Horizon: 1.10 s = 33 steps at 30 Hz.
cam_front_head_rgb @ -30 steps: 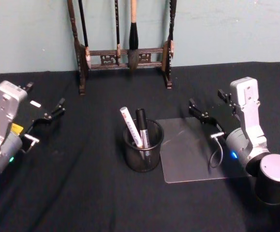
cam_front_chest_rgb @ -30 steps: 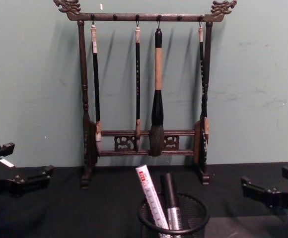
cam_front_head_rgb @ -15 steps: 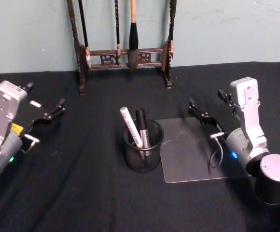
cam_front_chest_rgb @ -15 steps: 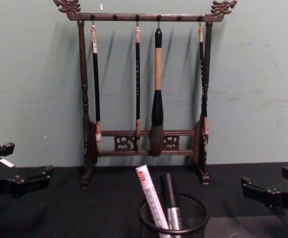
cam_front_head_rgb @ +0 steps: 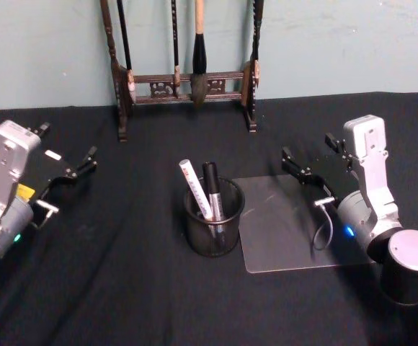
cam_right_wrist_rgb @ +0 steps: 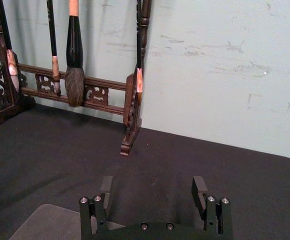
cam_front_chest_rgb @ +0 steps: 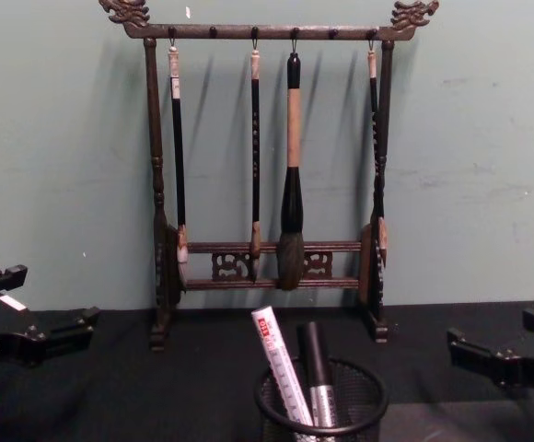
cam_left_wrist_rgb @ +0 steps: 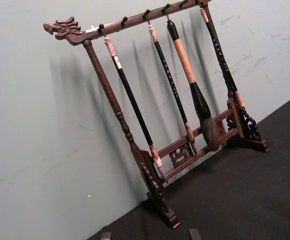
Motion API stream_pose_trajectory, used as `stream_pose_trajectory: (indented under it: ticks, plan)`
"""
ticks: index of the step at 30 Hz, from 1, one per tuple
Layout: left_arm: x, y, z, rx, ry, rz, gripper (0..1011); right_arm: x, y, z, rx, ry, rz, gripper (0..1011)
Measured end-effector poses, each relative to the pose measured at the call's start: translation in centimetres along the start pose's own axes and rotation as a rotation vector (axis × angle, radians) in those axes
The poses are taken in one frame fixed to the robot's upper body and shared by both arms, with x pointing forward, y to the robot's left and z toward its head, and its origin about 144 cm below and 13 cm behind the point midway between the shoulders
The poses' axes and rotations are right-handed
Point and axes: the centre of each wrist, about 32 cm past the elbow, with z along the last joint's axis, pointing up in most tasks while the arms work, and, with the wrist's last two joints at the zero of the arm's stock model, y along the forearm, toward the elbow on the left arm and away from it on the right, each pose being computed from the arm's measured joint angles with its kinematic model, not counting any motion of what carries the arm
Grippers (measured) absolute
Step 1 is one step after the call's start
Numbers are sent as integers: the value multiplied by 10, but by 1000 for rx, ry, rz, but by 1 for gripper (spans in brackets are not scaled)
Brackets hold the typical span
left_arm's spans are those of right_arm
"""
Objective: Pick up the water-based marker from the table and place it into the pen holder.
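A: How many markers, and where?

B: Two, both standing tilted in the pen holder (cam_front_head_rgb: 214,218) at mid-bench: a white marker (cam_front_head_rgb: 194,189) and a black marker (cam_front_head_rgb: 213,190) just beside it. One holder, one clear sheet (cam_front_head_rgb: 288,223) touching its right side.

A: And the grippers?

B: The left gripper (cam_front_head_rgb: 68,163) hangs over the bench's (cam_front_head_rgb: 137,288) left part, fingers wide, empty. The right gripper (cam_front_head_rgb: 316,167) sits over the sheet's far edge, fingers wide, empty. Both are well apart from the holder.

A: Anything in the way?

B: A brush rack (cam_front_head_rgb: 184,79) with four hanging brushes stands at the bench's back edge against the wall. Open black bench lies in front.
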Motion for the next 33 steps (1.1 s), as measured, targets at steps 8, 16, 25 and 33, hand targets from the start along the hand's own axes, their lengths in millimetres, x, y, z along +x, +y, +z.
stream_pose_trajectory:
  ticks: [8,16,25,33]
  plan:
    - [0,0,0,0,0,0,1001,0,0,0,0,0,0,1002]
    - [0,0,0,0,0,0,1001,0,0,0,0,0,0,1002]
    - [0,0,0,0,0,0,1001,0,0,0,0,0,0,1002]
    - [0,0,0,0,0,0,1001,0,0,0,0,0,0,1002]
